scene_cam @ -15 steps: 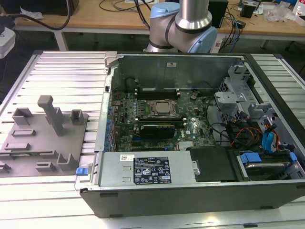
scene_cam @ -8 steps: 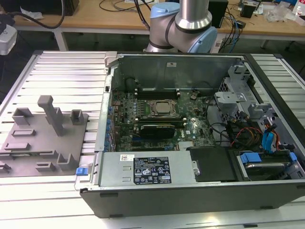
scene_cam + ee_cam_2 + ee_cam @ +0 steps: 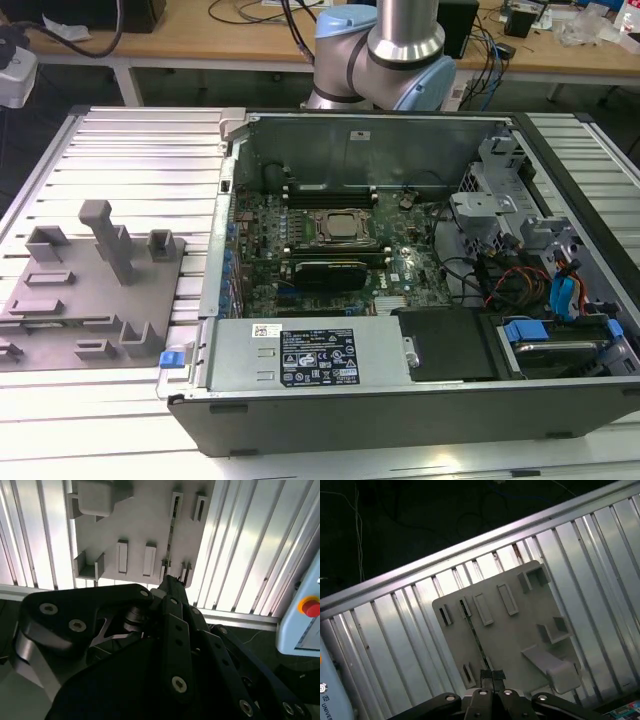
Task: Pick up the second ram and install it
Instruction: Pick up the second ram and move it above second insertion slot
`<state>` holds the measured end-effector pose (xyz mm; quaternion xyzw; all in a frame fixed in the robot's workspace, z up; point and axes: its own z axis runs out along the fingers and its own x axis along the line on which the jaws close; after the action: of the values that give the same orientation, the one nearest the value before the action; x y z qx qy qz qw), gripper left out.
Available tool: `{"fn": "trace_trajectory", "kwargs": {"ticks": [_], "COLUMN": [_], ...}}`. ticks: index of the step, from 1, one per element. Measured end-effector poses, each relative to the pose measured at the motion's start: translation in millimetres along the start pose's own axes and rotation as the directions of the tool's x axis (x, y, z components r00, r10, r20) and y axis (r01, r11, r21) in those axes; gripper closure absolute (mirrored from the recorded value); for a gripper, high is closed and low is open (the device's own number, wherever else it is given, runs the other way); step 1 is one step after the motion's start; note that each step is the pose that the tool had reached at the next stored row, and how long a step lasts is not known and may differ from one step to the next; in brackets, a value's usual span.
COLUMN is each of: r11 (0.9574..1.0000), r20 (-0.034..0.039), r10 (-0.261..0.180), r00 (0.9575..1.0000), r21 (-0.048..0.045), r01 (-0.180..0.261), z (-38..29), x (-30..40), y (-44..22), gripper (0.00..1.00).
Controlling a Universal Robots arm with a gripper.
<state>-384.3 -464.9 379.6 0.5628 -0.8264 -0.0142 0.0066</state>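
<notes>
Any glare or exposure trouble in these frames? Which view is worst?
Second wrist view is worst: the ribbed table is blown out by glare and the gripper reads nearly black against it. First wrist view: milder sheen on the table slats, and the grey fixture plate is readable. Exterior view: even light, with shade only inside the computer case.

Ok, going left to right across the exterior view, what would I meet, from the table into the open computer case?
grey fixture plate → blue latch at the case's corner → square CPU socket → red and black cable bundle → blue cables
</notes>
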Motion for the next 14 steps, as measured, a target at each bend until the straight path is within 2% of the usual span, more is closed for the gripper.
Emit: {"fn": "trace_trajectory", "kwargs": {"ticks": [7,11,14], "r11": [0.9974,0.9927,0.9874], "r20": [-0.0056,-0.0077,-0.0088], "r10": [-0.072,-0.121,-0.158], "r00": [0.9974,0.9926,0.9874], "r21": [0.0007,0.0006,0.0002], "r01": [0.072,0.121,0.158], "z": [0.0,0.0,0.0], "x": [0.0,0.0,0.0], "y": [0.0,0.0,0.0], "gripper": [0.89,0.89,0.89]}}
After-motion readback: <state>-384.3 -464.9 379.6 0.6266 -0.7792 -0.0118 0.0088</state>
